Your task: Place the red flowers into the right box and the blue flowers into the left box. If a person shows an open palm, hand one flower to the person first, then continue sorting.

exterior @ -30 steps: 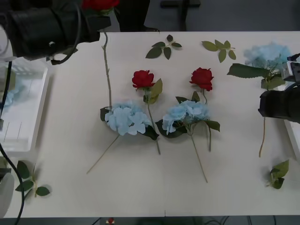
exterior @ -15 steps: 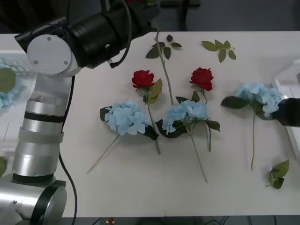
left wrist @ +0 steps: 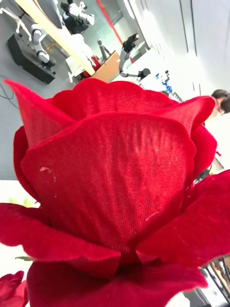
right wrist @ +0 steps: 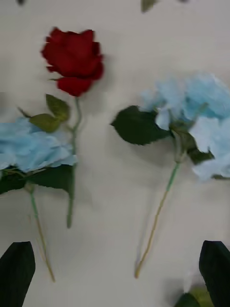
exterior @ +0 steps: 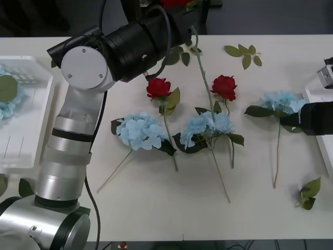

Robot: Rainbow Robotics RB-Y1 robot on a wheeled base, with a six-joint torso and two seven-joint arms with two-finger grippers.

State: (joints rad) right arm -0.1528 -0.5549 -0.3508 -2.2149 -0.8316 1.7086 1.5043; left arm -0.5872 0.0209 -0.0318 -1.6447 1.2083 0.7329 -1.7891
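Left box [exterior: 31, 156]: at the left edge of the table, with one blue flower [exterior: 6, 88] already lying in it.
Left gripper [exterior: 182, 18]: at the far centre of the table, reached across from the left; judged clamped on the held rose [left wrist: 115, 192], since the flower hung in the air from it.
Held rose's stem [exterior: 204, 78]: dangled over the middle flowers; a second ago it hung at the far left, then half-way, so the arm had swept steadily rightward.
Meaning: the rose was probably on its way to the right box; no open palm was visible.
Table roses: two, untouched, at centre [exterior: 158, 87] and right of centre [exterior: 224, 86].
Table blue flowers: two in the middle [exterior: 139, 131] [exterior: 208, 125], unmoved.
Third blue flower [exterior: 281, 101]: lay flat at the mid right, having come in from the far right corner.
Right gripper [exterior: 307, 119]: just right of that flower, fingers [right wrist: 17, 268] apart, holding nothing.
Meaning: that flower looked set within the left arm's reach.
Right box [exterior: 328, 156]: at the right edge, no flower seen in it.
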